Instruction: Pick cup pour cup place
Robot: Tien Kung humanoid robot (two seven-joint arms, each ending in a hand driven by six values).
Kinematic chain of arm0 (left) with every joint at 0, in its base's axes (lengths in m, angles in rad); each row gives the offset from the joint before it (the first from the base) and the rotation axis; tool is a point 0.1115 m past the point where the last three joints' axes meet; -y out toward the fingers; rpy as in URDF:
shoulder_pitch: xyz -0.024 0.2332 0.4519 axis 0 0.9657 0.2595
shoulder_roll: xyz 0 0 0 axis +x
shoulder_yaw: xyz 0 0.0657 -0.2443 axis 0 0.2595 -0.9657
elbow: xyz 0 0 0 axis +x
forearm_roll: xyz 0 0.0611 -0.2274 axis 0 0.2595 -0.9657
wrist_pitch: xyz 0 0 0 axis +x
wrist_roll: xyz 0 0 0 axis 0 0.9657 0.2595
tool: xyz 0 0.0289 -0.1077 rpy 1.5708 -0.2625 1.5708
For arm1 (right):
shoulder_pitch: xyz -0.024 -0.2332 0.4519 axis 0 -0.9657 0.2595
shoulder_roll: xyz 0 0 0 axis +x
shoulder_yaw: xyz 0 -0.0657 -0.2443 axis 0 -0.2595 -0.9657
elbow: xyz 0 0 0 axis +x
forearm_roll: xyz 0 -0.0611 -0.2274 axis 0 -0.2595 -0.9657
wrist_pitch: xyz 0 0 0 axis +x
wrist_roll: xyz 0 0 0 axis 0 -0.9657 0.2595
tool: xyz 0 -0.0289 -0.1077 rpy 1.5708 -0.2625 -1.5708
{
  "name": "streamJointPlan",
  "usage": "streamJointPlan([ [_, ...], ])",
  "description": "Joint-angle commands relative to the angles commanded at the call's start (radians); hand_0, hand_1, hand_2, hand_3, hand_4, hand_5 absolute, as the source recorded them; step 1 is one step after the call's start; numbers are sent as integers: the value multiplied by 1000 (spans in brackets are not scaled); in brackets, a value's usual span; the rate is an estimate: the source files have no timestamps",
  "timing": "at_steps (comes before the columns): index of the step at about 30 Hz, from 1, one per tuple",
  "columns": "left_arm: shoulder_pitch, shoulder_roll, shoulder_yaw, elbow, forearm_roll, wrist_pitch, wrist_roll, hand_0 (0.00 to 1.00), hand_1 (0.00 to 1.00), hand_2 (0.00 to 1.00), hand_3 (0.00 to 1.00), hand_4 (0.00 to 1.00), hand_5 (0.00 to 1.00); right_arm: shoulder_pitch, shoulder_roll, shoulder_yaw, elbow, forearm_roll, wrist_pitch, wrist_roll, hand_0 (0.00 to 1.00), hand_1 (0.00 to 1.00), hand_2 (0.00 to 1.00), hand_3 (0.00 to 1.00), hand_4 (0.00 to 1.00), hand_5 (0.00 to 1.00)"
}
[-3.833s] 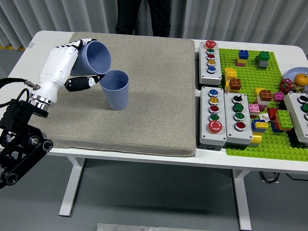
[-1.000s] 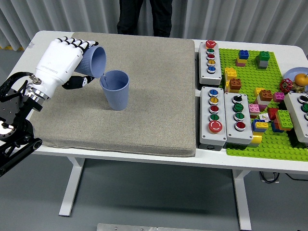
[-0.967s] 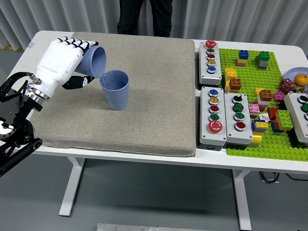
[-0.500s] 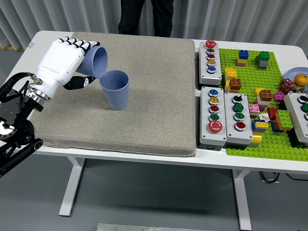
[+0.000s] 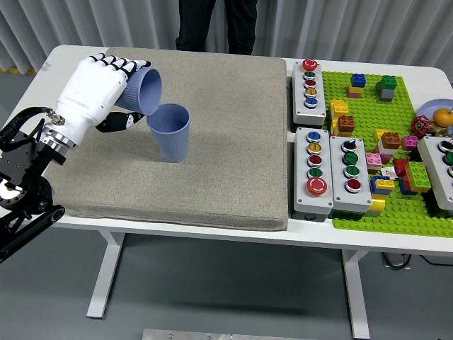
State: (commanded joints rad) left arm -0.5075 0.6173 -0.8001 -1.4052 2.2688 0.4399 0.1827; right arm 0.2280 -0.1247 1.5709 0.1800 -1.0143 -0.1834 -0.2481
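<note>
— What is the robot doing?

— Its white left hand [image 5: 95, 91] is wrapped around a blue cup [image 5: 144, 91]. The cup is tipped on its side, up in the air, with its open mouth pointing right and down.

— Is there another cup?

— Yes. A second blue cup [image 5: 170, 132] stands upright on the gray mat [image 5: 212, 142]. The tipped cup's rim is just above the left side of its rim, very close. I cannot tell if they touch.

— Where is the mat?

— It covers the left part of the white tabletop [image 5: 368, 237].

— What is on the right side?

— Gray boxes with colored buttons [image 5: 314, 170] sit just beside the mat. Past them is a green plate [image 5: 396, 212] with many toy bricks on it. At the far right edge there is a little dish with fruit [image 5: 439, 117].

— Is anybody else here?

— A person [image 5: 216, 25] in dark clothes stands at the far side of the tabletop. I only see the legs.
</note>
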Motion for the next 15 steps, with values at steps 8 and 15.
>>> streamJointPlan([
  [8, 5, -3, -2, 7, -15, 6, -2, 558, 594, 643, 601, 690, 110, -4, 1, 3, 0, -4, 0, -1, 712, 654, 627, 589, 2, 102],
  [15, 21, -16, -38, 42, -215, 60, -41, 556, 593, 643, 600, 689, 112, -2, 2, 4, 0, -3, -1, -1, 712, 654, 627, 589, 2, 101],
])
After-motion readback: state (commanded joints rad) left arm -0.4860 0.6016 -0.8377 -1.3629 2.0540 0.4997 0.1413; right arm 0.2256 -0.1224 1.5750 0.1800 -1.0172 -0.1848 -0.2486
